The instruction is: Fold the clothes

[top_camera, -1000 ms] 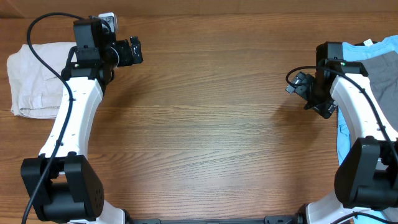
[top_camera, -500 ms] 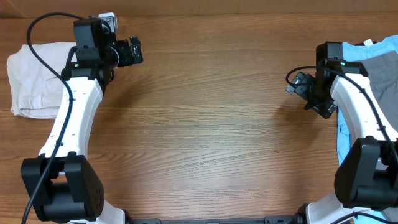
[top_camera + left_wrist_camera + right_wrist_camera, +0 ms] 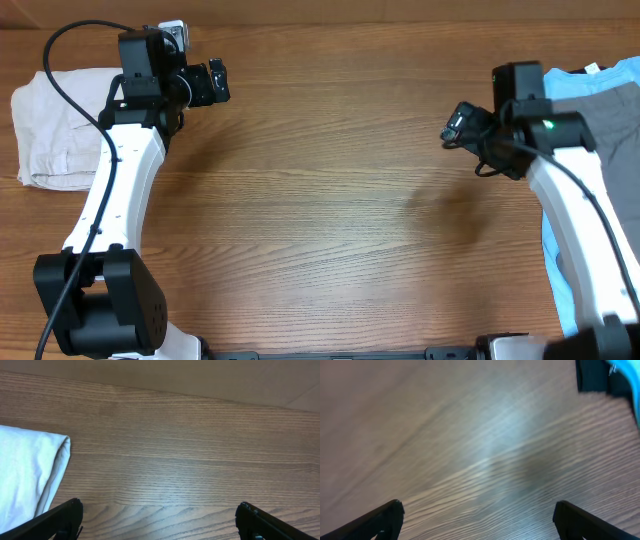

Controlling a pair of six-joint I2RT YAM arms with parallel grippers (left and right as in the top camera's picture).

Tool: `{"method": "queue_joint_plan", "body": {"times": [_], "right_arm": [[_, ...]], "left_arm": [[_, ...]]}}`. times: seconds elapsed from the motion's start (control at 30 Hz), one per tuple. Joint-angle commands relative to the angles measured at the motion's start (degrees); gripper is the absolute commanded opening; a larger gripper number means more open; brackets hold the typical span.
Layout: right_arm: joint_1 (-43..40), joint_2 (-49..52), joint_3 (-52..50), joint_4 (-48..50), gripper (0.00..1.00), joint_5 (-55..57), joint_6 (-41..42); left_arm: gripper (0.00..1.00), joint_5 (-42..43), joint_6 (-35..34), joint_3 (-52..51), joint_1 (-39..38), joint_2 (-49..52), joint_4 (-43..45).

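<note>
The clothes, a pair of light beige shorts, lie folded in a flat bundle at the far left of the table. Their rounded folded edge shows at the left of the left wrist view. My left gripper hovers to the right of the bundle, open, with only bare wood between its fingers. My right gripper is open over bare table at the right side, far from the shorts, and holds nothing. The right wrist view is blurred.
A grey garment lies on a light blue T-shirt at the right edge, partly under my right arm. A strip of that blue cloth shows at the top right of the right wrist view. Brown wooden table spans the middle.
My right arm has swung left and slightly toward the back, away from the blue and grey pile. The left arm and the shorts have not moved.
</note>
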Motion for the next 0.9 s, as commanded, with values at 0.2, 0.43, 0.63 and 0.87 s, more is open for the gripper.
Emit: {"method": "queue_joint_plan", "body": {"times": [0.2,0.43,0.63,0.87], "right_arm": [[0.9,-14.8,0.6,0.1,1.00,0.7,0.2],[0.9,-27.8,0.6,0.0,1.00,0.7,0.2],[0.9,-38.3,0.6,0.0,1.00,0.7,0.2],[0.9,-45.8,0.6,-0.5,1.00,0.7,0.2]], "left_arm": [[1.00,0.2,-0.6,-0.1,0.1,0.4,0.1],[1.00,0.2,-0.6,-0.1,0.1,0.3,0.1],[1.00,0.2,-0.6,-0.1,0.1,0.4,0.1],[1.00,0.2,-0.6,-0.1,0.1,0.3,0.1]]}}
